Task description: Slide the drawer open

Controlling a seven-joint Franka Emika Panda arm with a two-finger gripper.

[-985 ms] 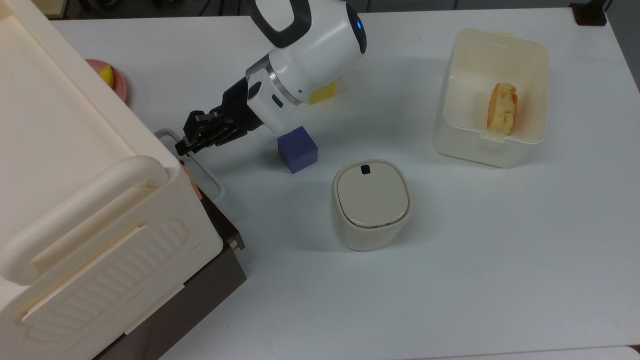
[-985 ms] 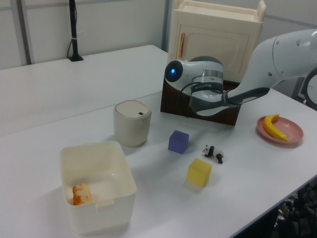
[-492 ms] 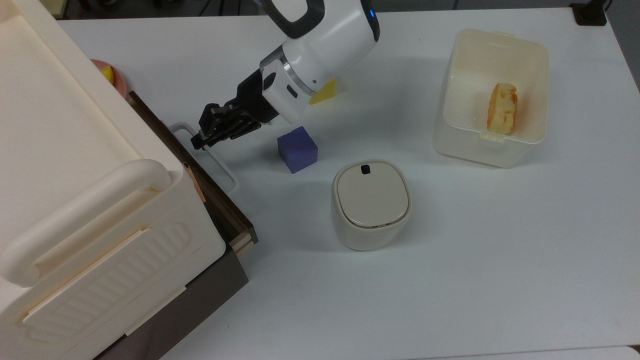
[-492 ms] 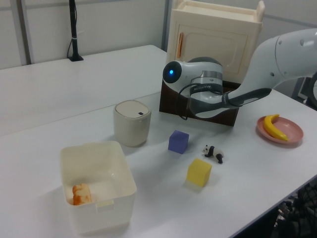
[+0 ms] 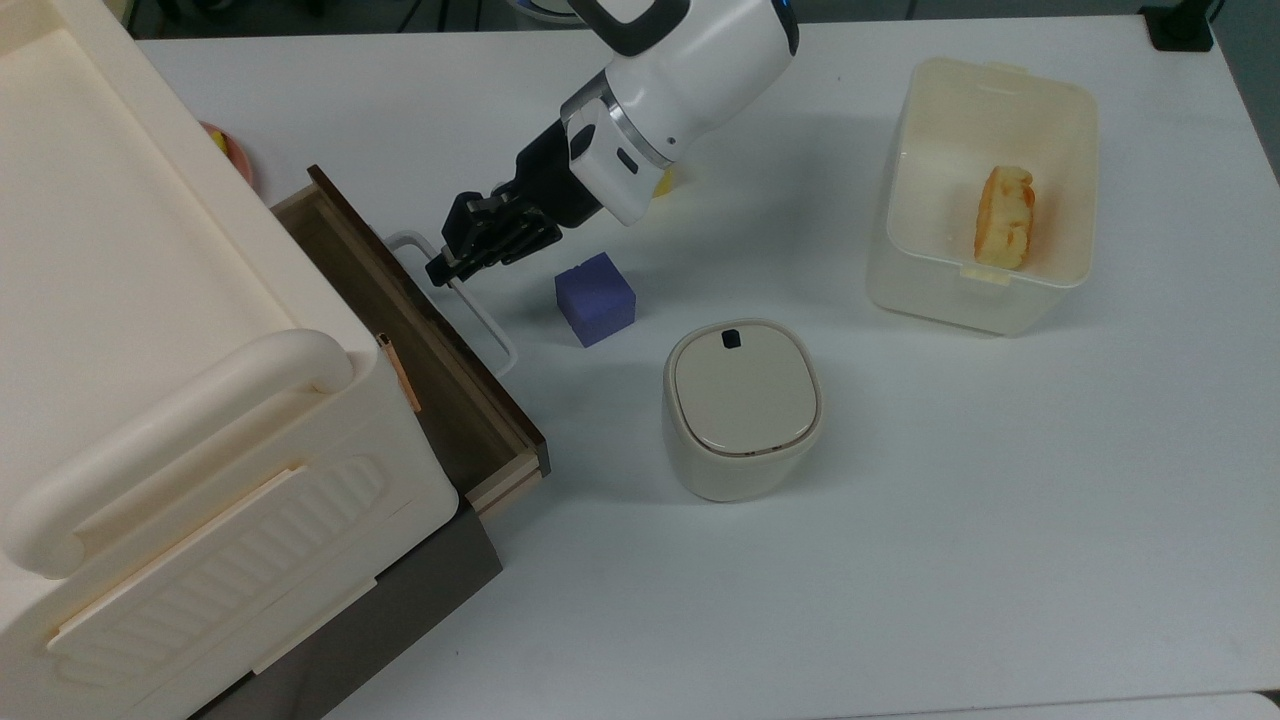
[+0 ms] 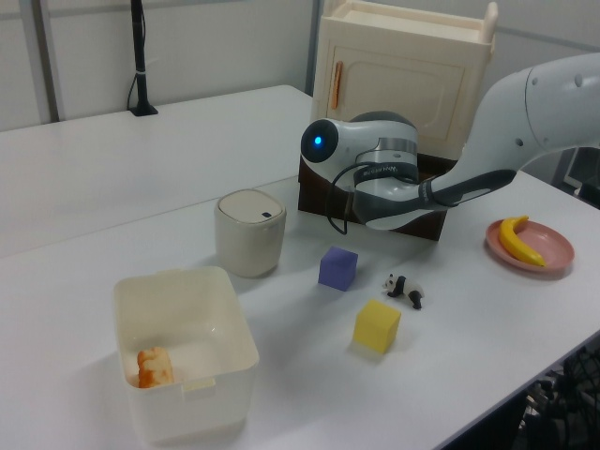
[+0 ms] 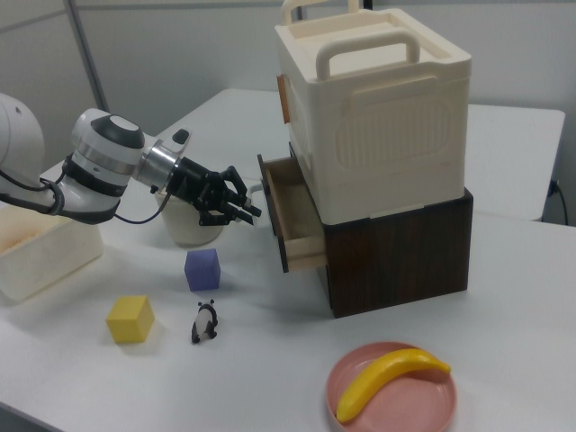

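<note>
The drawer (image 5: 430,370) sits under the cream cabinet (image 5: 150,330) at the top view's left, partly out, with its light brown inside exposed along the cabinet edge. In the right view the drawer (image 7: 290,216) projects toward the arm from the dark base (image 7: 396,252).

The gripper (image 5: 447,268) is at the far end of the white loop handle (image 5: 470,305), fingers together on the wire; the right view places the gripper (image 7: 247,209) against the drawer front. Grip judged to be clamped on the handle.

Step in hand: the pull itself, midway. A good part of the tray lies under the cabinet, so the task is judged incomplete.

Next move calls for a straight pull along the drawer's line, toward the top view's right. The grip is off-centre on the handle, so a skewed pull could bind the drawer. The purple cube (image 5: 595,298) and the lidded bin (image 5: 742,408) lie near that path; clearance needs watching.
</note>
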